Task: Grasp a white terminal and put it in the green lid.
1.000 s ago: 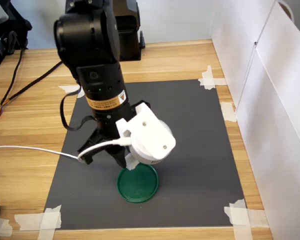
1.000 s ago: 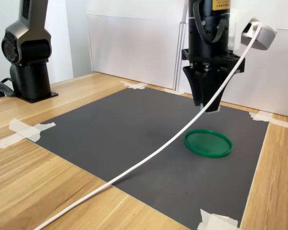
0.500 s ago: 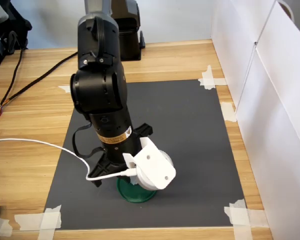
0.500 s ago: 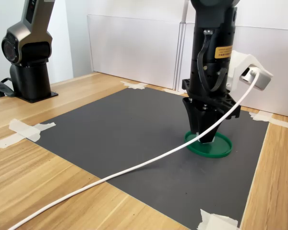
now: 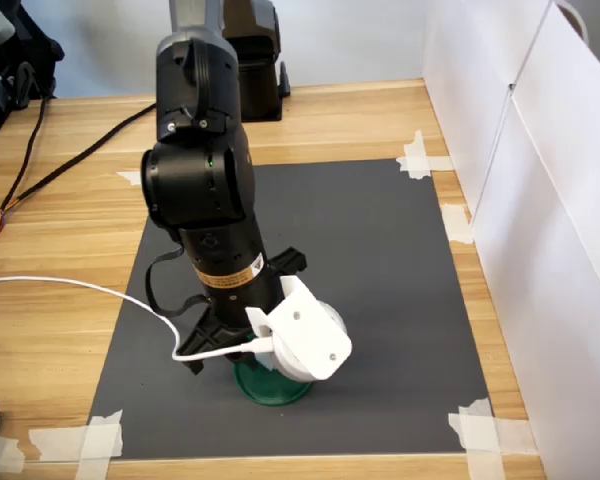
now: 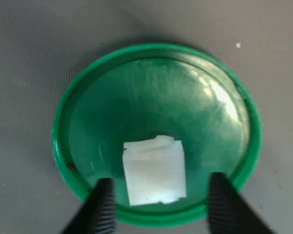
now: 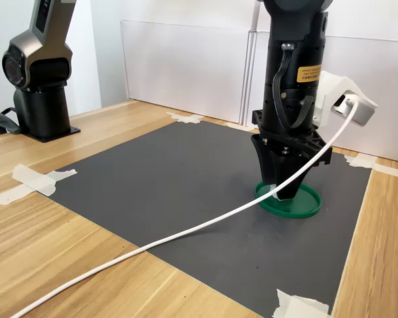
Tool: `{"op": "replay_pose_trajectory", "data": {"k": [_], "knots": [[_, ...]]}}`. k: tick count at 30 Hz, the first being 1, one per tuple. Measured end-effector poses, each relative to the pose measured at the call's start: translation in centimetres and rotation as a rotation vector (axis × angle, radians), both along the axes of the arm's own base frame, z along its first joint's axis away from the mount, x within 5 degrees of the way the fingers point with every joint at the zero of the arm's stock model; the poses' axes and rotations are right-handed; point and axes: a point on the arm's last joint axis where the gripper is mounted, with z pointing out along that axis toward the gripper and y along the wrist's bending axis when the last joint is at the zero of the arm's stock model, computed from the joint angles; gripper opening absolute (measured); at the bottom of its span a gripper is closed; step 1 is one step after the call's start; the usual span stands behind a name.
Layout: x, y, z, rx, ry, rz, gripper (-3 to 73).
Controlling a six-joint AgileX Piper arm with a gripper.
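Item one: the gripper [image 6: 158,207] stands straight down over the green lid [image 6: 156,92], its two dark fingers [image 6: 101,207] spread apart, with a clear gap on each side of the white terminal [image 6: 155,170]. Neither finger touches the piece in the wrist view.

Item two: the white terminal lies inside the green lid, on its floor, toward the 6 o'clock part of the disc as the wrist view shows it, just inside the rim. It is nearly square in outline, so no long axis can be told with confidence. A small raised tab sits on its 12 o'clock edge, pointing toward the lid's centre. The piece is turned very slightly off square to the fingers.

Item three: the green lid [image 7: 304,207] lies flat, open side up, on the dark mat [image 7: 166,179]. In the first exterior view the lid [image 5: 265,388] sits near the mat's 6 o'clock edge, mostly hidden by the arm and its white camera housing [image 5: 305,342].

Item four: a white cable [image 7: 186,232] runs from the housing across the mat and onto the wooden table [image 7: 73,265]. White tape strips [image 5: 80,440] hold the mat's corners.
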Motion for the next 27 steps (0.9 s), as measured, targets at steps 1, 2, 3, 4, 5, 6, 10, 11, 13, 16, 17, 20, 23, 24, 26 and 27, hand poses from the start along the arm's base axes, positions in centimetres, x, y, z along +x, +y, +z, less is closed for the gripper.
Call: {"op": "replay_pose_trajectory", "data": {"k": [1, 2, 3, 4, 5, 6, 10, 11, 13, 16, 17, 20, 23, 24, 26, 27], "knots": [[0.0, 0.0, 0.4, 0.007, -0.012, -0.002, 55.8], [-0.1, 0.1, 0.8, 0.013, -0.023, -0.003, 57.7], [-0.1, 0.1, 1.2, 0.021, -0.037, -0.006, 59.3], [-0.2, 0.2, 1.7, 0.029, -0.054, -0.008, 60.3], [-0.3, 0.2, 2.4, 0.039, -0.070, -0.010, 60.8], [-0.5, 0.3, 3.1, 0.047, -0.087, -0.011, 61.0], [-1.4, 0.3, 6.2, 0.064, -0.167, -0.013, 59.8], [-1.8, 0.2, 7.0, 0.064, -0.197, -0.014, 58.6], [-2.8, 0.0, 8.2, 0.060, -0.253, -0.018, 54.7], [-5.1, -0.3, 9.5, 0.062, -0.335, -0.025, 44.1], [-6.0, -0.4, 10.1, 0.065, -0.367, -0.027, 40.5], [-9.2, -0.7, 10.8, 0.073, -0.429, -0.039, 25.4], [-12.6, -1.1, 11.3, 0.095, -0.483, -0.076, 11.2], [-13.6, -1.2, 11.1, 0.108, -0.497, -0.100, 6.6], [-15.8, -1.4, 11.4, 0.151, -0.547, -0.168, 0.9], [-16.7, -1.5, 11.5, 0.171, -0.572, -0.200, -0.3]]}}
